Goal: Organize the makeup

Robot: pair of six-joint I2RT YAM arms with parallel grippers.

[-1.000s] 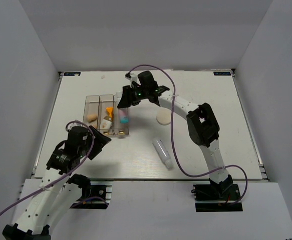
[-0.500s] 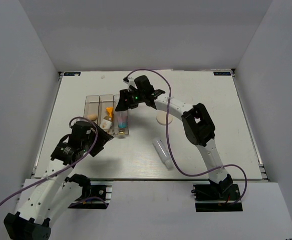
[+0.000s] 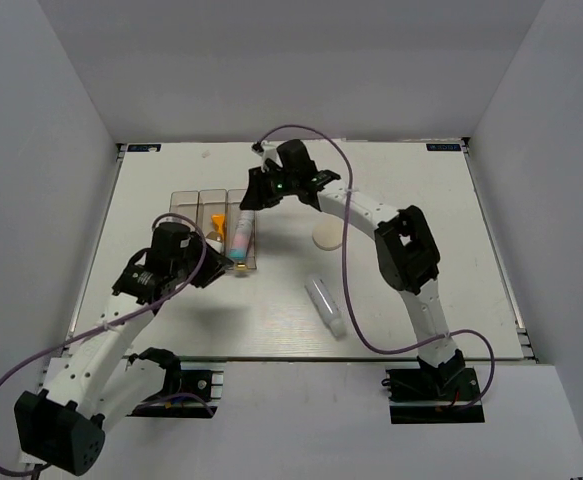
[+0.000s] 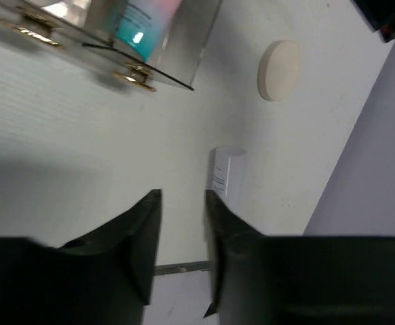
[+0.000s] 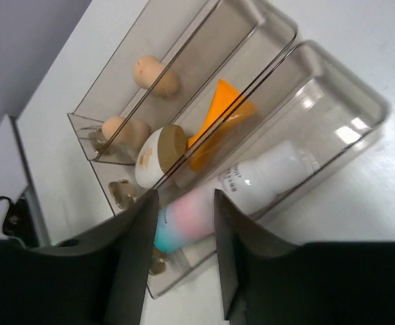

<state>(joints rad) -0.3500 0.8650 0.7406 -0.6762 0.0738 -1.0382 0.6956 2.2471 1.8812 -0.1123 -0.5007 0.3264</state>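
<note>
- Mostly sorted: five items are in the clear boxes, two are loose on the table (image 3: 421,200).
- Left clear box (image 5: 183,40): two beige sponges, far sponge (image 5: 155,73) and near sponge (image 5: 126,128), lying apart from each other.
- Middle clear box (image 5: 248,57): orange tube (image 5: 217,118) with the white oval bottle with brown cap (image 5: 158,157) just beside its near end.
- Right clear box (image 5: 339,115): white tube with pink-teal end (image 5: 238,189), lying lengthwise and slanted, teal end toward the near end of the box.
- Left to do, by my read: the round cream puff (image 3: 328,237) and the plain white tube (image 3: 325,303) both lie on the table right of the boxes, apart from each other.
- Right gripper (image 5: 183,198): hovers over the right clear box, fingers spread moderately, nothing between them. The tube shows in the gap but lies in the box below, not gripped.
- Left gripper (image 4: 181,200): fingers parted by a narrow gap, empty, touching nothing. It sits near the front end of the boxes, and its wrist view looks across the table to the plain white tube and the puff.
</note>
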